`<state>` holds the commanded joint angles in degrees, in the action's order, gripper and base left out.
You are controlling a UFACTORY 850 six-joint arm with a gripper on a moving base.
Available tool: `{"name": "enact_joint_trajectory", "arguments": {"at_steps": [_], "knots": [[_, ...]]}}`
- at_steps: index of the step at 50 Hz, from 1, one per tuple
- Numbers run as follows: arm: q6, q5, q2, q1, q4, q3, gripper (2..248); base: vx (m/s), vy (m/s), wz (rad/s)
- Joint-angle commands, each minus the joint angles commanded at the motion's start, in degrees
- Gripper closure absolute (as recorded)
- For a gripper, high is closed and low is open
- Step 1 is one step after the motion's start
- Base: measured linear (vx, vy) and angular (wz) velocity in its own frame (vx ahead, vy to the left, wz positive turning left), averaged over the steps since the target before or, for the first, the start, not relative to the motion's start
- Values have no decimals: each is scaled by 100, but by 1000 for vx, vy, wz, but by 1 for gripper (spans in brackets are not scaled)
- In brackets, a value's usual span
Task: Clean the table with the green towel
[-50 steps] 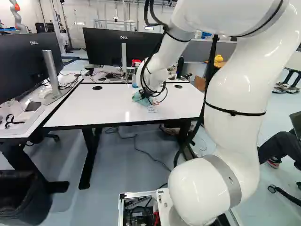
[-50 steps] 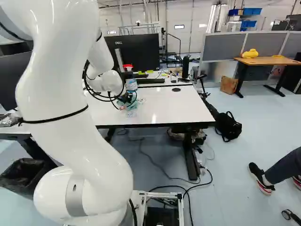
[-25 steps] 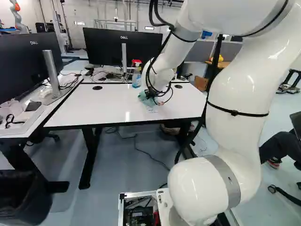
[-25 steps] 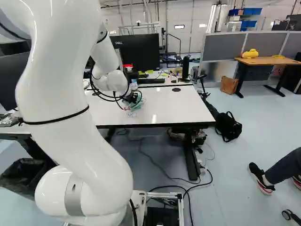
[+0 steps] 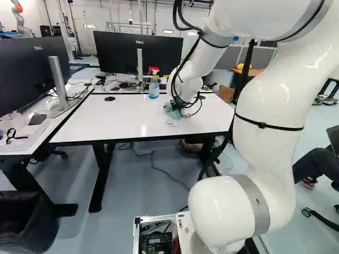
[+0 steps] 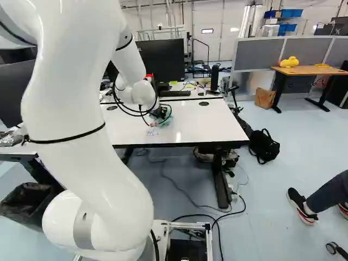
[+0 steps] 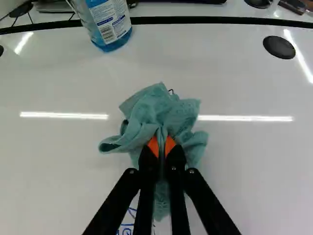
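Note:
Over the white table (image 5: 122, 119) in the left base view, my gripper (image 5: 180, 107) is at the tabletop, largely hidden by cables and wrist. In the wrist view the gripper (image 7: 162, 146) is closed on the green towel (image 7: 164, 110), a fold of it pinched between the orange pads. The bunched towel spreads ahead of and beside the fingers and lies against the table. Blue marker scribbles (image 7: 128, 226) show on the surface beside the fingers; the left base view shows these marks (image 5: 171, 123) just in front of the towel.
A spray bottle (image 5: 153, 85) with blue liquid and a red top stands near the table's far edge. Behind are a monitor (image 5: 139, 53) and a keyboard (image 6: 175, 93). Another monitor (image 5: 32, 74) stands on the left desk. Another robot (image 5: 19, 16) is far back.
The arm has swung to the right across the table, carrying the towel with it. The spray bottle, earlier partly hidden behind the arm, is now in full sight in the left base view.

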<state>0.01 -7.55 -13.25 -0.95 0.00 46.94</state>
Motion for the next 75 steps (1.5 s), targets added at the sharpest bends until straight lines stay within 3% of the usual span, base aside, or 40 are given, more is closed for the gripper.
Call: {"name": "enact_joint_trajectory", "arguments": {"at_steps": [20, 33, 55, 75], "knots": [[0, 0, -355, 296, 0, 423, 215, 0, 0, 0], [0, 0, -667, 315, 0, 806, 215, 0, 0, 0], [0, 0, -1088, 90, 0, 1337, 215, 0, 0, 0], [0, 0, -1054, -236, 0, 1295, 215, 0, 0, 0]]}}
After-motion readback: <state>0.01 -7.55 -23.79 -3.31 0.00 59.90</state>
